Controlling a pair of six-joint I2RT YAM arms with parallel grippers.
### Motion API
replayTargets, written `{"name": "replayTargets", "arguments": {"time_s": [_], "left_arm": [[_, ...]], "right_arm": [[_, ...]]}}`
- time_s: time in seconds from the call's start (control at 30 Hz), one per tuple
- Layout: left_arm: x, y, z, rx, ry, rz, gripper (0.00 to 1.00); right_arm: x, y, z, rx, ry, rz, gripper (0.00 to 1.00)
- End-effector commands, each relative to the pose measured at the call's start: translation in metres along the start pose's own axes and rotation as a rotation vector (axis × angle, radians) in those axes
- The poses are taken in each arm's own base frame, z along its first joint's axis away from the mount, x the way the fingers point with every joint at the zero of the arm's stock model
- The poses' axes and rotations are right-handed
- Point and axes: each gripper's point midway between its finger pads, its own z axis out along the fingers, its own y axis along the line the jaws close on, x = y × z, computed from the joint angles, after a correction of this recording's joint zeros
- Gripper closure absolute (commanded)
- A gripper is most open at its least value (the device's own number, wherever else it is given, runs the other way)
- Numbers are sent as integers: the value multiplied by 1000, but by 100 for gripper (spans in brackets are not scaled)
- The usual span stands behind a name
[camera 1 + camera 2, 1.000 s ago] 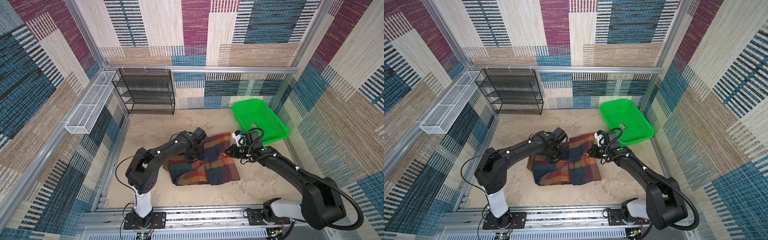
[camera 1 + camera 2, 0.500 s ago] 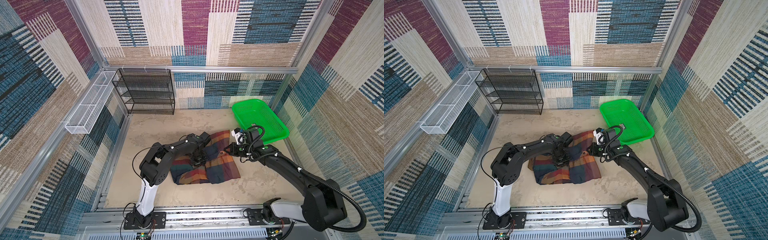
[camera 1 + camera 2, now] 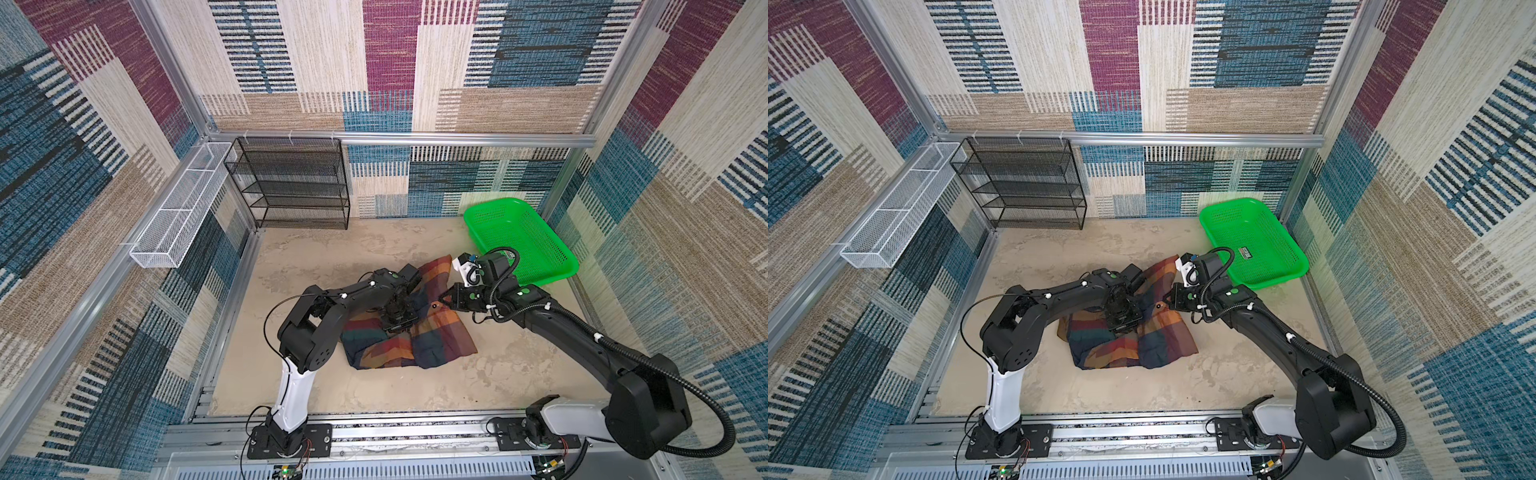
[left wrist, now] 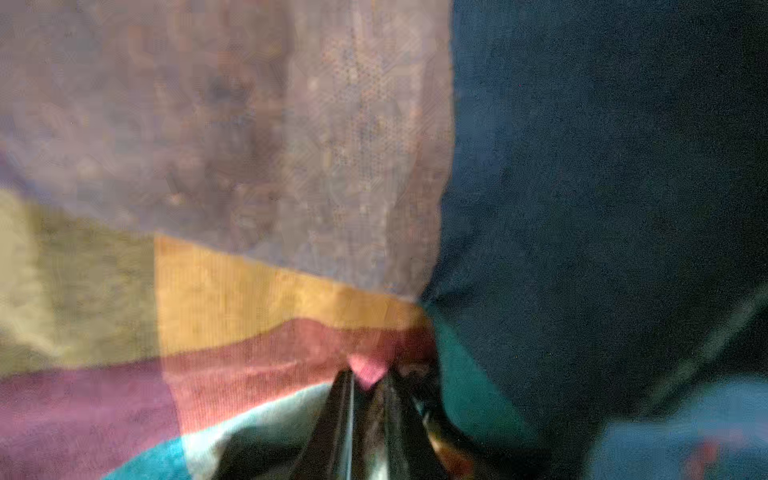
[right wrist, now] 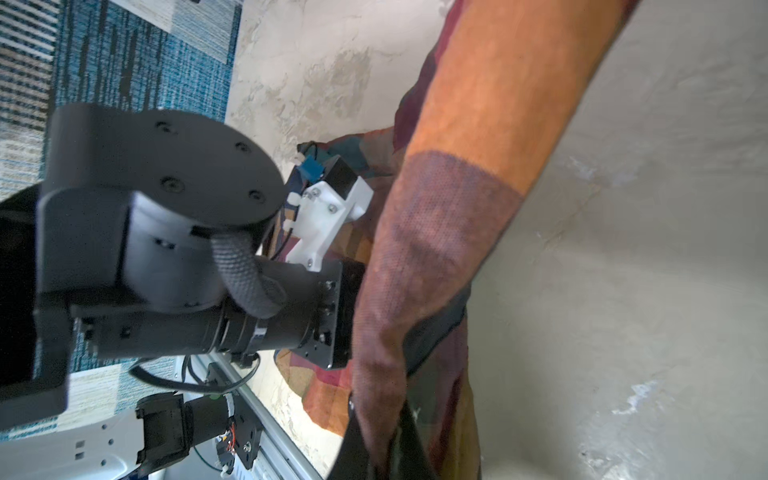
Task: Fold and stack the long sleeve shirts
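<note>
The plaid shirt [image 3: 419, 345] lies bunched on the tabletop [image 3: 332, 257] under my left gripper [image 4: 368, 376]. Both top views hide its tips; its wrist view shows them pinching a pink fold. My right gripper [image 5: 382, 444] clamps a stretched orange-and-maroon strip just beside it.

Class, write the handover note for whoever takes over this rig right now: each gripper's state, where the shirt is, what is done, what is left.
Left gripper: shut on a pinch of the plaid shirt, near its middle.
Right gripper: shut on a strip of the shirt's edge on the side nearer the green basket.
Shirt: bunched mid-table, partly doubled over; no other shirt in view.
Done: both grips taken.
Left: complete a neat fold, then stack it.
</note>
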Motion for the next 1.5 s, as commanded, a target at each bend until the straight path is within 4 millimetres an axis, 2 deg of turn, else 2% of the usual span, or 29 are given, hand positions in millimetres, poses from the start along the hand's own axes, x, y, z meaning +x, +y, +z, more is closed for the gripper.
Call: {"name": "replayTargets", "arguments": {"time_s": [0.0,0.37,0.67,0.7,0.8,0.87,1.1,1.3,1.47], "left_arm": [[1,1,-5,9,-10,-3,81],[0,-13,-1,33,0,-10,82],[1,-22,-6,66,-1,-12,80],[0,-22,-8,71,-8,-11,78],[0,-21,-16,83,-29,-17,61],[0,-24,-19,98,-30,-14,56],[5,-20,-31,107,-30,-1,53],[12,2,-47,113,-52,-2,53],[21,19,-51,114,-52,4,54]], "right_arm": [[-7,-2,-3,39,-19,-14,100],[-7,42,8,-5,13,-52,100],[-6,66,20,-54,30,-35,100],[-6,67,21,-53,31,-38,100],[-5,70,21,-58,34,-36,100],[-5,72,21,-58,33,-33,100],[-10,72,17,-22,17,-38,100],[-13,65,15,24,6,-54,100],[-10,60,21,33,20,-53,100]]}}
